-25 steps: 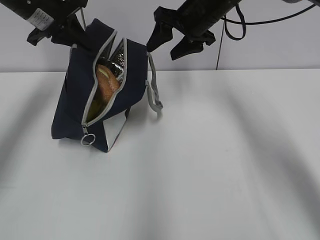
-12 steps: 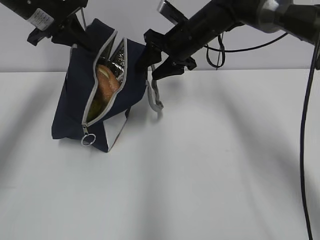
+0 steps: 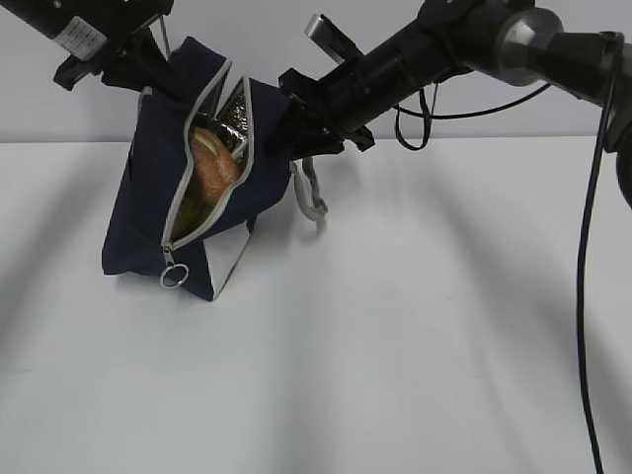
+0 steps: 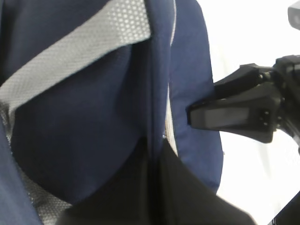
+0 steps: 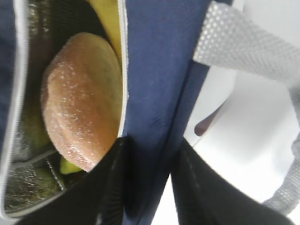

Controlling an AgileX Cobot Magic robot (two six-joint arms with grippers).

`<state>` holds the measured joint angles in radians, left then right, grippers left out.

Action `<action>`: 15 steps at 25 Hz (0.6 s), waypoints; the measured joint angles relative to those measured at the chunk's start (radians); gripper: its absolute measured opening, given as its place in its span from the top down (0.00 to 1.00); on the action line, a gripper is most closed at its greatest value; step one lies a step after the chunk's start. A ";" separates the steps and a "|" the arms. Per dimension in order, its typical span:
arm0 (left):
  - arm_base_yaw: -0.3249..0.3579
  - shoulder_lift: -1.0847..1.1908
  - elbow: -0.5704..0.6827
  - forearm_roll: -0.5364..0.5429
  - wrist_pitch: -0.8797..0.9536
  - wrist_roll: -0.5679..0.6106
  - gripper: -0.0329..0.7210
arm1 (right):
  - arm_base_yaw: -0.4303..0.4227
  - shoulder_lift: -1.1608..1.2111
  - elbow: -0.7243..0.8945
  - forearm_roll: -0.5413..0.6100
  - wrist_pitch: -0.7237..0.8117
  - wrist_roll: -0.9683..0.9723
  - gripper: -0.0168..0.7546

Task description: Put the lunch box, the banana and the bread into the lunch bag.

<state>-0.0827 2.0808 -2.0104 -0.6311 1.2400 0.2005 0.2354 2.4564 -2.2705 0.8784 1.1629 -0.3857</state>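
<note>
Lunch bag (image 3: 202, 188) stands open on table (image 3: 415, 336); bread (image 5: 82, 98) and banana (image 5: 108, 21) inside, lunch box not discernible. Left gripper (image 3: 148, 69) pinched shut on bag's top left fabric. Right gripper (image 5: 147, 187) straddles the right wall, jaws closing. Fabric soft, floppy; best gripped at the zipper rim.

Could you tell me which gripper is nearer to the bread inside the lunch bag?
Right. The right gripper pinches the bag wall beside the bread; the left gripper grips the bag's upper left corner, farther off.
</note>
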 joint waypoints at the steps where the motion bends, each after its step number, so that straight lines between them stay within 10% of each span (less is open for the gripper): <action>1: 0.000 0.000 0.000 0.000 0.000 0.000 0.96 | 0.000 0.000 0.000 0.001 -0.002 -0.005 0.72; 6: 0.000 0.000 0.000 0.000 0.000 0.000 0.96 | 0.000 0.000 0.000 0.016 -0.009 -0.047 0.96; 15: -0.005 -0.005 0.000 -0.046 0.000 0.000 0.96 | 0.000 -0.008 -0.095 -0.026 0.061 -0.080 0.99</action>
<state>-0.0876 2.0759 -2.0104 -0.6768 1.2400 0.2005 0.2354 2.4484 -2.3660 0.8526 1.2240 -0.4657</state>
